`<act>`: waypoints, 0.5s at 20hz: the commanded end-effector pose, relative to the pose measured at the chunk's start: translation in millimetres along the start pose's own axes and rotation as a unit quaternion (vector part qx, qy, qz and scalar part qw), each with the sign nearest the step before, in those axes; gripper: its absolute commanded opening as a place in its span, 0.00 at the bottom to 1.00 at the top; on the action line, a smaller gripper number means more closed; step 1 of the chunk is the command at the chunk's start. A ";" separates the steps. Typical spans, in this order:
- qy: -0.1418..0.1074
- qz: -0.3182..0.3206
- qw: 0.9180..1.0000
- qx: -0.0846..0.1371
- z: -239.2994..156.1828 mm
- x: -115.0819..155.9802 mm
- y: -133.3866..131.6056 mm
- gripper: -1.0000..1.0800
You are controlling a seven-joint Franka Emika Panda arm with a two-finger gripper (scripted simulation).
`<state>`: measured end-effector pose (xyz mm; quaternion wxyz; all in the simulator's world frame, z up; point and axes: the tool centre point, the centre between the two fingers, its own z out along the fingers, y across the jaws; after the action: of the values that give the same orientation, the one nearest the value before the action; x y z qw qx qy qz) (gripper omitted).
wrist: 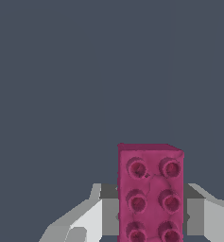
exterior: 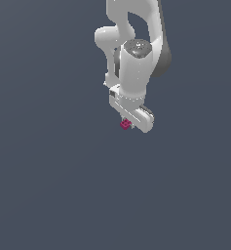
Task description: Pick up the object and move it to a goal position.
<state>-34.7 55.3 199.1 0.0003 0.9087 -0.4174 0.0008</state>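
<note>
Plain flat slate-grey backdrop (exterior: 48,185) fills both views, uniform tone, faintly lighter in spots; no visible edges, seams or separate floor line.

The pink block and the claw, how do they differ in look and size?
The pink block is magenta; the claw is white. The block is tiny next to the far bigger claw. The block has round studs, while the claw's fingers are smooth. They touch: the claw grips the block.

Exterior view high, distant; wrist view close; both share block (exterior: 125,124).
</note>
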 end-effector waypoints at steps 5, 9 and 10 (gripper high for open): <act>0.000 0.000 1.000 0.000 -37.2 0.2 -16.1 0.00; -0.001 0.000 1.000 0.000 -48.9 0.5 -21.7 0.00; -0.001 0.000 1.000 0.000 -50.5 0.6 -22.5 0.00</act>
<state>-18.6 68.6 246.1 0.0001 0.9089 -0.4170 0.0005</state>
